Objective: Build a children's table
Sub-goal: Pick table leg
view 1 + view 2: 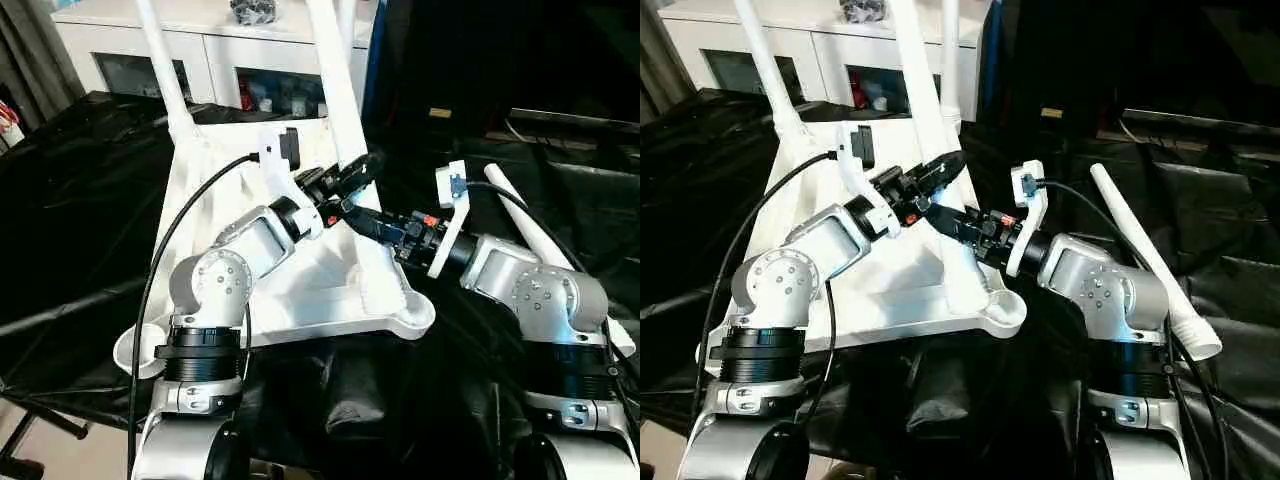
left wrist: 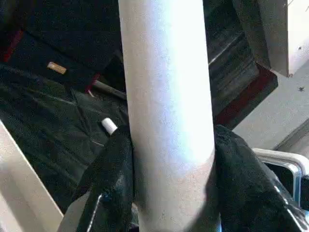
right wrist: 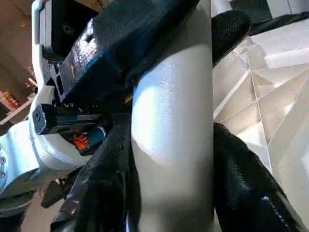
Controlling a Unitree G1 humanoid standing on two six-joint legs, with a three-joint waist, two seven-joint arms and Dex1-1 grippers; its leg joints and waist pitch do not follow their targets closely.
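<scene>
The children's table top (image 1: 215,190) lies upside down on black cloth, ribbed underside up. One white leg (image 1: 160,60) stands in the far left socket and another (image 1: 347,40) at the far right. A third leg (image 1: 335,90) is held over the near right corner (image 1: 412,318). Only my right gripper grips this leg. My left gripper (image 1: 352,175) is partly open around it higher up, its fingers (image 2: 108,186) on both sides. Just below, my right gripper (image 1: 365,225) is shut on the same leg (image 3: 171,145). A loose leg (image 1: 535,235) lies on the cloth at the right.
A white cabinet with glass doors (image 1: 200,60) stands behind the table top. The near left socket (image 1: 135,352) holds nothing. A black cable (image 1: 165,250) loops from my left wrist over the table's left edge. Black cloth (image 1: 70,200) covers the surroundings.
</scene>
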